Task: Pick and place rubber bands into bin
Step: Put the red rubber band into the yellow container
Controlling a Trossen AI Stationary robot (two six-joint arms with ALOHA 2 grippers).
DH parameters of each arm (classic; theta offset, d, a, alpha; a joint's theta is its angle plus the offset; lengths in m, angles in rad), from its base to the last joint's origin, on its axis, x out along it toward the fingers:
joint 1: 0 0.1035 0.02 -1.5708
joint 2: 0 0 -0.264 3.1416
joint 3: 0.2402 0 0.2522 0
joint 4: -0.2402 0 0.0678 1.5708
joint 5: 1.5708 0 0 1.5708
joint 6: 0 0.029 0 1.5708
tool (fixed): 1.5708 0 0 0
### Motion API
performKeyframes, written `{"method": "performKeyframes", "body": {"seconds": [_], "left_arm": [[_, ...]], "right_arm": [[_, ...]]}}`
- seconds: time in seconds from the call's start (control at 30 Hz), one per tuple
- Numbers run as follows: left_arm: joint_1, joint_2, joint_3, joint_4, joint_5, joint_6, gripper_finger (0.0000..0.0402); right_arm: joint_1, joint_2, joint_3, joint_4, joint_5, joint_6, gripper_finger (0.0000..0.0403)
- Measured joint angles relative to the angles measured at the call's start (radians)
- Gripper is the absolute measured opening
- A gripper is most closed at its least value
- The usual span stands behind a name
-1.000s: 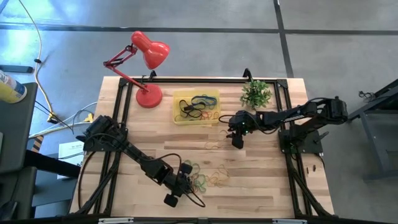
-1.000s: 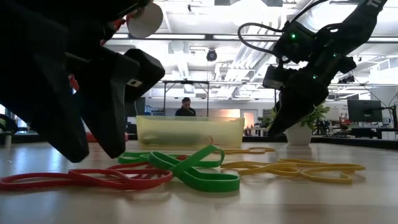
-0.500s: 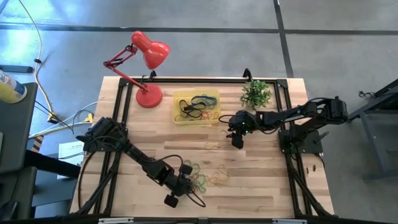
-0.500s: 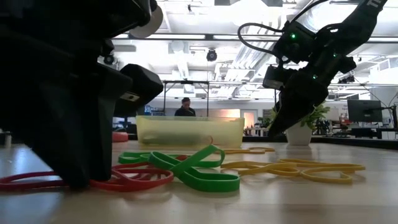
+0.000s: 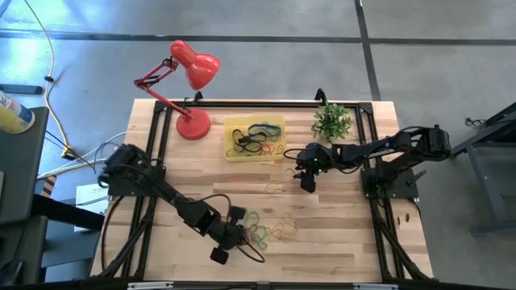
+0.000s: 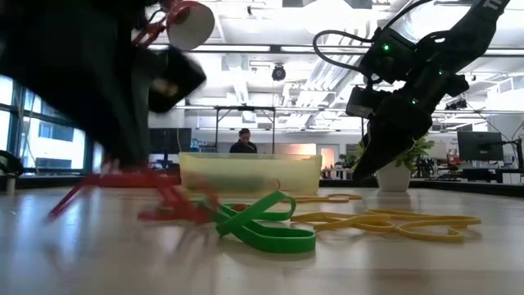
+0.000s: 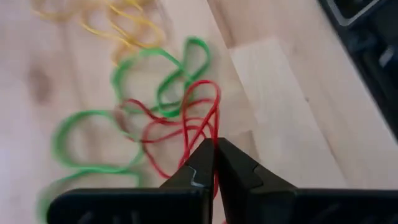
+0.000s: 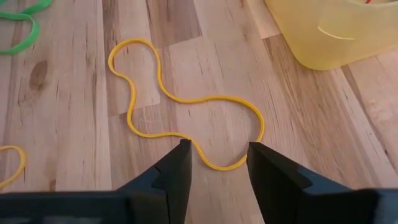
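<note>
The left gripper (image 7: 214,155) is at the near part of the table, over the loose pile of rubber bands (image 5: 270,232); its two fingers (image 7: 199,168) are pressed fully together and pinch a red rubber band (image 7: 193,121), whose loops trail from the fingertips onto the wood. Beside the red loops lie green rubber bands (image 7: 161,93), and beyond those a few thin yellow ones (image 7: 127,28). In the low view a red band (image 6: 123,184) hangs blurred from the left arm, partly raised off the table, next to a green band (image 6: 262,225) lying flat. The right gripper (image 8: 217,158) is nearer the middle of the table, short of the bin (image 5: 255,138), with its fingers (image 8: 177,171) spread apart and holding nothing; a single yellow rubber band (image 8: 186,115) lies flat on the wood just ahead of and between them. The bin stands toward the far edge of the table (image 5: 339,242), between a red desk lamp (image 5: 189,89) and a small potted plant (image 5: 331,121), and holds several dark and coloured bands (image 5: 254,138).
</note>
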Motion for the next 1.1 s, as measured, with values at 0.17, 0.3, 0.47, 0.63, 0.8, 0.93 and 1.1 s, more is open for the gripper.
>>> {"method": "performKeyframes", "body": {"seconds": [0.17, 0.3, 0.47, 0.63, 0.8, 0.93, 1.1], "left_arm": [[0.000, -0.117, 0.000, -0.091, -0.091, 0.000, 0.0000], [0.000, -0.232, 0.001, -0.164, -0.187, 0.000, 0.0000], [0.000, -0.364, 0.000, -0.234, -0.316, 0.009, 0.0000], [0.000, -0.460, 0.000, -0.262, -0.440, 0.048, 0.0000], [0.000, -0.530, 0.000, -0.267, -0.562, 0.080, 0.0000], [0.001, -0.574, 0.000, -0.273, -0.589, 0.107, 0.0000], [0.001, -0.588, 0.001, -0.389, -0.492, 0.049, 0.0000]], "right_arm": [[0.000, 0.000, 0.000, 0.000, 0.000, 0.000, 0.0142], [0.000, 0.000, 0.000, 0.000, 0.003, -0.002, 0.0142], [0.000, 0.000, 0.000, 0.001, 0.012, -0.003, 0.0140], [0.000, 0.000, 0.000, 0.001, 0.029, -0.002, 0.0142], [0.000, 0.000, 0.000, 0.004, 0.036, -0.001, 0.0140], [0.000, 0.000, 0.000, 0.005, 0.037, 0.000, 0.0142], [0.000, 0.000, 0.000, 0.005, 0.037, 0.001, 0.0139]]}}
